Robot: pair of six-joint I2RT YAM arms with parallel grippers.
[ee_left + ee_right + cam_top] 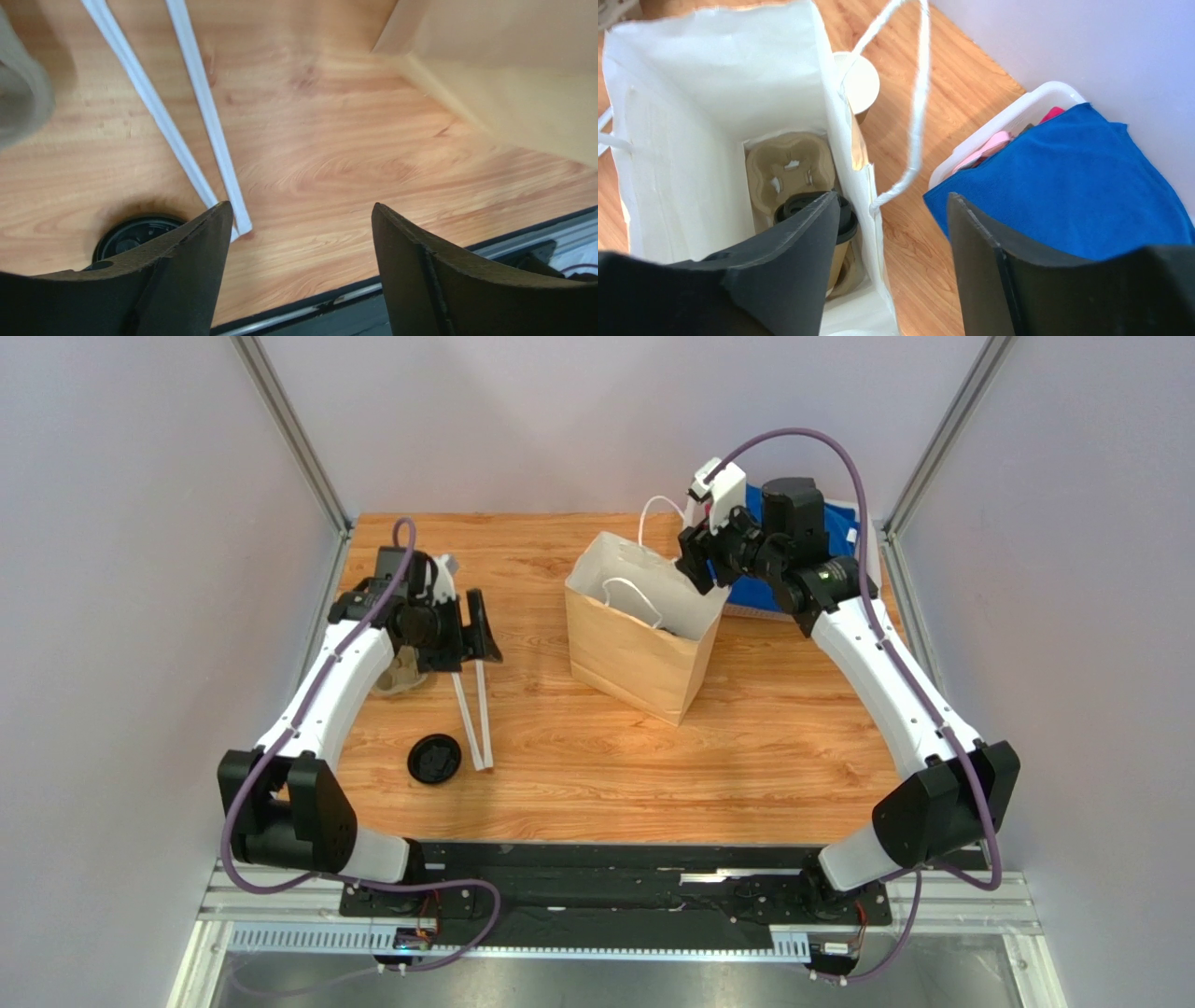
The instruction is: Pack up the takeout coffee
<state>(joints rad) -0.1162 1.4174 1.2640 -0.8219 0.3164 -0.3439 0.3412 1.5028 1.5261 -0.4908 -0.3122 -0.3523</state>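
Takeout coffee (795,204) sits in the bag (703,84) — my right gripper (892,203) is apart, empty; next I'd lift clear of the handle (917,105).

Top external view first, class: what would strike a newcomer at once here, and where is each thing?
The open brown paper bag standing mid-table draws the eye, with the right gripper open above its right edge. The right wrist view shows the takeout coffee, black lid on, sitting in a cardboard cup carrier at the bag's bottom. A loose black lid lies at the table's near left, beside two white sticks.
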